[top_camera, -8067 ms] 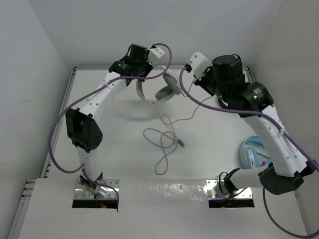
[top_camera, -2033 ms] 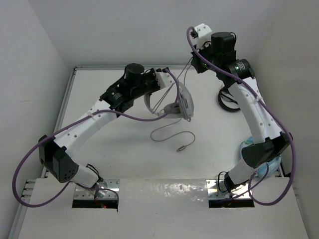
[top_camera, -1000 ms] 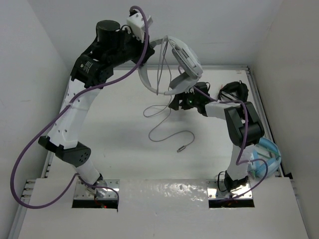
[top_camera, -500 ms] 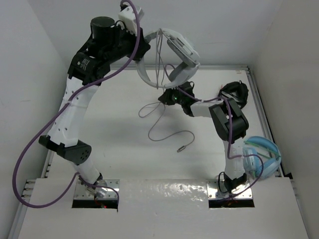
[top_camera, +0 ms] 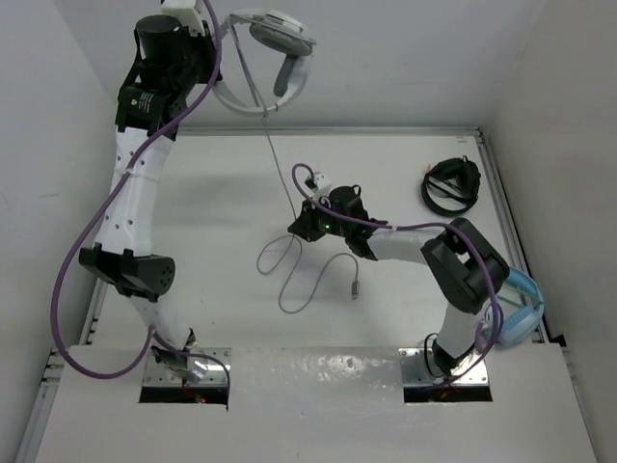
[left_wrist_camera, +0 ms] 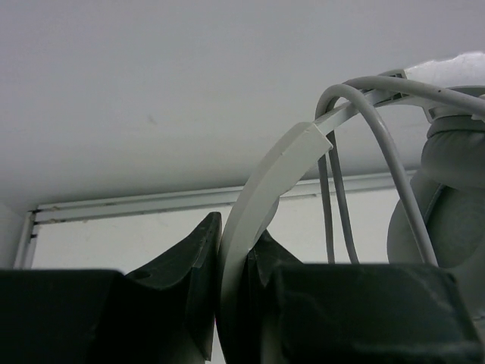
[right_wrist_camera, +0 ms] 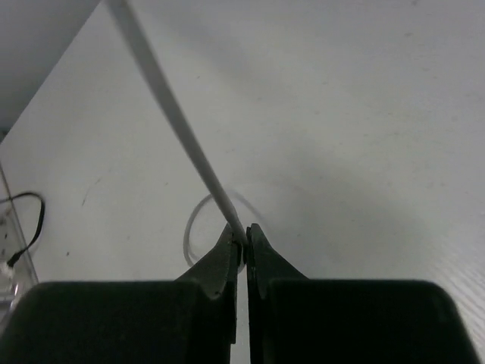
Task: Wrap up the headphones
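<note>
Near, toward 6 o'clock on the counter (top_camera: pixel 193 251): slack loops of cable (right_wrist_camera: pixel 174 114), thin, limp and light, likely to slip or tangle. At centre, pinching that cable with the right jaws, closed tight on it. From there, stretched taut up toward 11 o'clock. Far and high, clamping the headphones (top_camera: pixel 262 58) in the left jaws, closed on the stiff headband (left_wrist_camera: pixel 261 189), well off the counter. Best gripped by the band, not the soft cups; wind gently to avoid kinking.

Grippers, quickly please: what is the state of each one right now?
Left gripper: closed on the headband of the headphones.
Right gripper: closed on the cable.
</note>
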### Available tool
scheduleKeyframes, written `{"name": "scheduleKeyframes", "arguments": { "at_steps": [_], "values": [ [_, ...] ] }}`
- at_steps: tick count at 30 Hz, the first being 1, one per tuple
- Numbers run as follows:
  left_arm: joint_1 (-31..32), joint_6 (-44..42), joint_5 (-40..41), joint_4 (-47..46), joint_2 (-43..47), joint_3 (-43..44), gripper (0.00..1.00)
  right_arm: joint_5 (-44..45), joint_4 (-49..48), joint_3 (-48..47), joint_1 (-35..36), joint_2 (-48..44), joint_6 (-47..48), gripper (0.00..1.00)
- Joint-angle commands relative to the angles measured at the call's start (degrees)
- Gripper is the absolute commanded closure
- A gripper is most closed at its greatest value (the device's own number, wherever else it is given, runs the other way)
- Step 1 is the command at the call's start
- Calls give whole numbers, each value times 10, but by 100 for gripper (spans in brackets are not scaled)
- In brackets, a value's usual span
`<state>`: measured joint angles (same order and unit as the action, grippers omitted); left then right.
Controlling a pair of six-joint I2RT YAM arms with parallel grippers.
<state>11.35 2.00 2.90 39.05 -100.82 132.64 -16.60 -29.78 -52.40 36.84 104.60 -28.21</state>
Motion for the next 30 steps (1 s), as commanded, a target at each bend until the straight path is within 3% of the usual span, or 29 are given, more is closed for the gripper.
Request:
{"name": "scheduleKeyframes", "arguments": {
  "at_steps": [1, 10, 16, 21, 25, 30],
  "values": [
    [-19, 6, 44, -140, -18, 28, 100, -19, 37, 20, 16, -44, 60, 100],
    [-20, -179, 128, -289, -42, -69, 100, -10, 124, 46, 54, -189, 112, 100],
    [0, -266, 114, -299, -28, -166, 100, 59, 206, -6, 54, -267, 168, 100],
    [46, -329, 69, -253, 15, -288, 100, 158, 331, -108, 45, -262, 246, 100],
    [103, -433, 79, -267, 84, -416, 100, 204, 339, -135, 14, -270, 272, 100],
    [130, -488, 22, -236, 132, -474, 100, 259, 360, -167, -52, -285, 278, 100]
  ]
}}
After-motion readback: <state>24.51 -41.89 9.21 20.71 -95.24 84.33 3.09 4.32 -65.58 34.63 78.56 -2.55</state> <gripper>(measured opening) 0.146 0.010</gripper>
